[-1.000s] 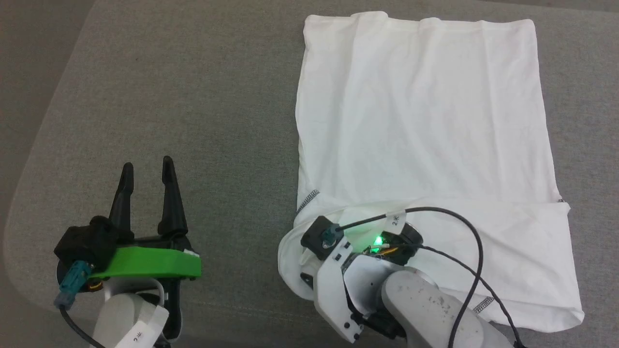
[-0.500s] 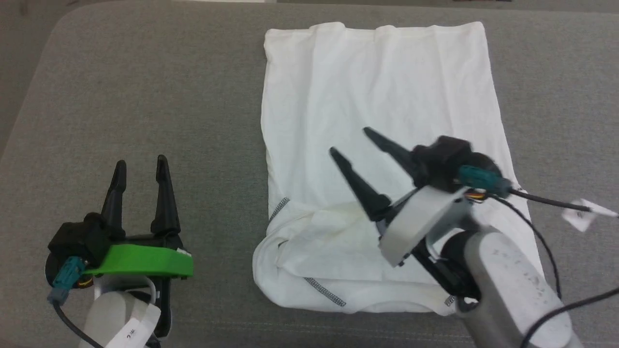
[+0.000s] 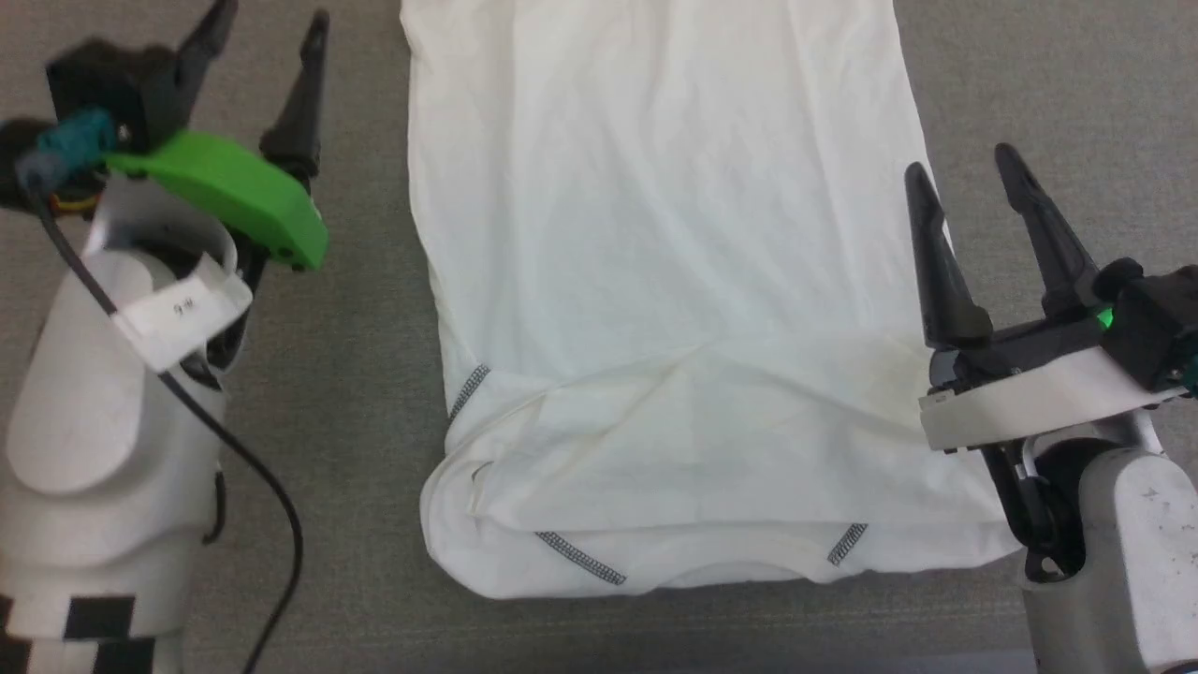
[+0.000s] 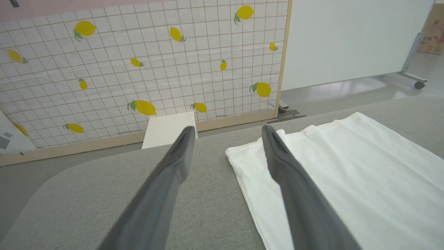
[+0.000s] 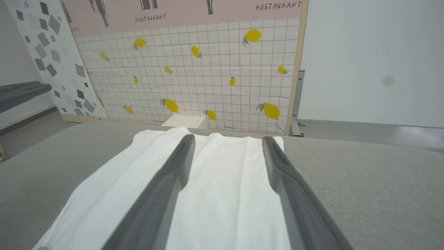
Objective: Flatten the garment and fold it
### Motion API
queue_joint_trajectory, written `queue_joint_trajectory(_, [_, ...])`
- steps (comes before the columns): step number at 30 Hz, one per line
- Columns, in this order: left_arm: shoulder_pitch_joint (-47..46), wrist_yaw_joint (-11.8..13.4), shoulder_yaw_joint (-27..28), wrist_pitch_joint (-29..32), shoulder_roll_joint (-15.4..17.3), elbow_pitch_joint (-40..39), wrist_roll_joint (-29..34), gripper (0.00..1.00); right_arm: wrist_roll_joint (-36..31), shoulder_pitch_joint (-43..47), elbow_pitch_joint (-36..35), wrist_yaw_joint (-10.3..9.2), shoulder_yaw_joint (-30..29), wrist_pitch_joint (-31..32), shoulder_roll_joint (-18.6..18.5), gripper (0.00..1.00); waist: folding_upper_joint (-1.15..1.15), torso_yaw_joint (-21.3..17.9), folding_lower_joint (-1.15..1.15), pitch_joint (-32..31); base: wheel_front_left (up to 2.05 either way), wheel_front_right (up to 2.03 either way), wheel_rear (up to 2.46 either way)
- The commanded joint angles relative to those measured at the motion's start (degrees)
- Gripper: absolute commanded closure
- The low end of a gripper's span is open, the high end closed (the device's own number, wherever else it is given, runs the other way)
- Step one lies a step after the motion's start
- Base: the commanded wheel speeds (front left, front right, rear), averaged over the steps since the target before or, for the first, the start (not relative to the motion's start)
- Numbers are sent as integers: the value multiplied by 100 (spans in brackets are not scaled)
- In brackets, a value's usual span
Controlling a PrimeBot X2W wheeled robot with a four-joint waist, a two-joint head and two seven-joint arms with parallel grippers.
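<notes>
The left arm reaches forward along the left side of the bench, pale forearm low and a green cover over the wrist, so the left claw hangs above bare grey cloth just beside the garment. Its two dark fingers are spread wide and have hold of nothing. The right arm comes up from the near right corner with the right claw pointing away along the garment's right edge, one finger over white fabric and the other over the bench. It too is spread wide with nothing in its grip, and clear of the cloth. The white shirt lies flat down the middle of the bench between the two arms, lengthwise away from the robot. Its near end is folded over into a rumpled band, where short runs of dark zigzag stitching show. Beyond the far edge a white box stands against a lemon-print panel; I cannot see inside it
</notes>
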Motion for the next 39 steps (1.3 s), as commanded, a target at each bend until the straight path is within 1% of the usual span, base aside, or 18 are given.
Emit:
queue_joint_trajectory(1, [-320, -34, -102, 137, 118, 128, -115, 0, -62, -21, -40, -9, -45, -77, 17, 0, 0, -319, 0, 447, 0, 0, 0])
queue_joint_trajectory(6, [-1317, -38, -523, 890, 527, 720, -371, 0, -95, -113, -46, -9, -188, -223, 75, 0, 0, -654, 0, 858, 0, 0, 0])
queue_joint_trajectory(10, [-1891, -38, -614, 1414, 749, 1131, -441, 0, -62, -135, -20, -9, -330, -365, 137, 0, 0, -916, 0, 1108, 0, 0, 0])
queue_joint_trajectory(16, [-2373, 30, -659, 2299, 995, 1565, -421, 0, 67, -111, 103, -9, -338, -498, 182, 0, 0, -1241, 0, 1399, 0, 0, 0])
queue_joint_trajectory(19, [-2557, 181, -605, 2649, 1092, 1637, -421, 0, 176, -142, 150, -9, -307, -587, 191, 0, 0, -1365, 0, 1544, 0, 0, 0])
queue_joint_trajectory(23, [-2764, 489, -471, 3095, 1187, 1653, -453, 0, 372, -175, 267, -9, -224, -730, 197, 0, 0, -1514, 0, 1724, 0, 0, 0])
queue_joint_trajectory(31, [-2903, 820, -446, 3712, 1344, 1514, -409, 0, 548, -280, 508, -9, -126, -913, 198, 0, 0, -1683, 0, 1895, 0, 0, 0])
queue_joint_trajectory(37, [-2885, 1209, -632, 4275, 1615, 1496, -7, 0, 640, -347, 587, -9, -89, -986, 199, 0, 0, -1739, 0, 1958, 0, 0, 0])
queue_joint_trajectory(38, [-2861, 1259, -640, 4389, 1638, 1494, 9, 20, 649, -352, 595, -9, -88, -992, 199, 0, 0, -1740, 0, 1964, 0, 0, 0])
queue_joint_trajectory(39, [-2828, 1294, -661, 4521, 1664, 1467, 25, 77, 651, -360, 604, -9, -90, -995, 199, 0, 0, -1739, 0, 1971, 0, 0, 0])
